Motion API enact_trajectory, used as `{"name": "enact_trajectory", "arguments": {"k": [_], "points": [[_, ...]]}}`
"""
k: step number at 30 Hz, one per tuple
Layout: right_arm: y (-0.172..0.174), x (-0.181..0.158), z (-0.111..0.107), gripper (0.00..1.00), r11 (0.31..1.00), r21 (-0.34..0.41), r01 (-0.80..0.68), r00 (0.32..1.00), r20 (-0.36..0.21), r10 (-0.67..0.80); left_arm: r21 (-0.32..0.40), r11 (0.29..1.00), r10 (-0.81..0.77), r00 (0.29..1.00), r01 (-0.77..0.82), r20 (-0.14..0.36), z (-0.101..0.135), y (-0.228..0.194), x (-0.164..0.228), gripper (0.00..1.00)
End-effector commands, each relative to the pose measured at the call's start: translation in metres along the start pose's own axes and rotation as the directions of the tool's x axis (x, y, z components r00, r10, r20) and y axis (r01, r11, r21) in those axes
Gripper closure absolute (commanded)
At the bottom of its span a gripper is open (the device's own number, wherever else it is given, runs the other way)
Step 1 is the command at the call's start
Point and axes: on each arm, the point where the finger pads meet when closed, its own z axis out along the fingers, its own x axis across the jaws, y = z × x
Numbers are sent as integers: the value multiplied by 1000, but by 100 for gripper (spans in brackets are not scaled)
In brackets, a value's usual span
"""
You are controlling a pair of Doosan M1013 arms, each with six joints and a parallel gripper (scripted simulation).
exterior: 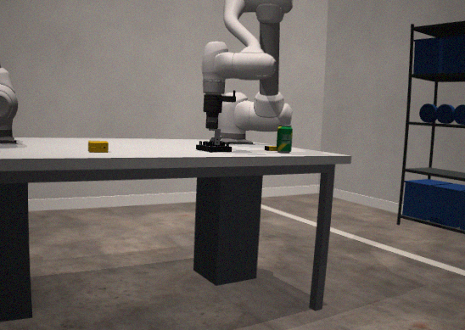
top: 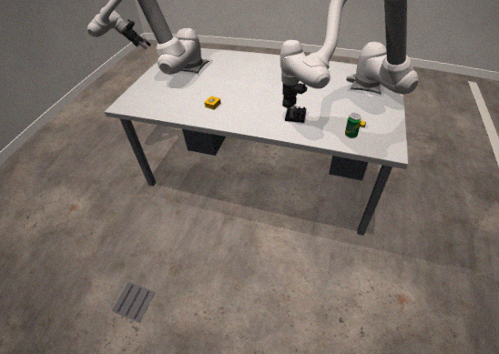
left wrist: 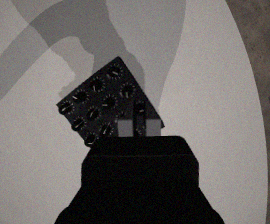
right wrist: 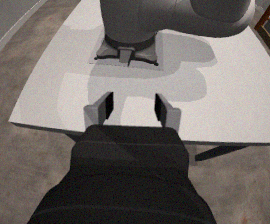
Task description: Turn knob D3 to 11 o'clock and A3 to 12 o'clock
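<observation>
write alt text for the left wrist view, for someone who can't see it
The two fingertips of the left hand stand a little apart over a black knob box, which lies turned at an angle on a white table. Shadows fall across the table.

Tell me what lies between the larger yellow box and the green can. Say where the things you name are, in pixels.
The knob box (top: 296, 117) (exterior: 214, 148) (left wrist: 100, 95), seen in the top view between the larger yellow box (top: 212, 102) (exterior: 98, 147) and the green can (top: 352, 126) (exterior: 284, 139).
</observation>
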Motion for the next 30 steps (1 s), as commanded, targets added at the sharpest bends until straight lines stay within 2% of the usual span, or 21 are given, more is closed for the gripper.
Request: {"name": "enact_trajectory", "arguments": {"k": [1, 15, 29, 30], "points": [[0, 0, 0, 0, 1000, -1, 0, 1000, 0, 0, 3, 997, -71, 997, 71, -2, -1, 0, 0, 70], [0, 0, 0, 0, 1000, -1, 0, 1000, 0, 0, 3, 974, -227, 974, 227, -3, -1, 0, 0, 70], [0, 0, 0, 0, 1000, -1, 0, 1000, 0, 0, 3, 969, -246, 969, 246, -3, -1, 0, 0, 70], [0, 0, 0, 0, 1000, -1, 0, 1000, 0, 0, 3, 969, -246, 969, 246, -3, -1, 0, 0, 54]]}}
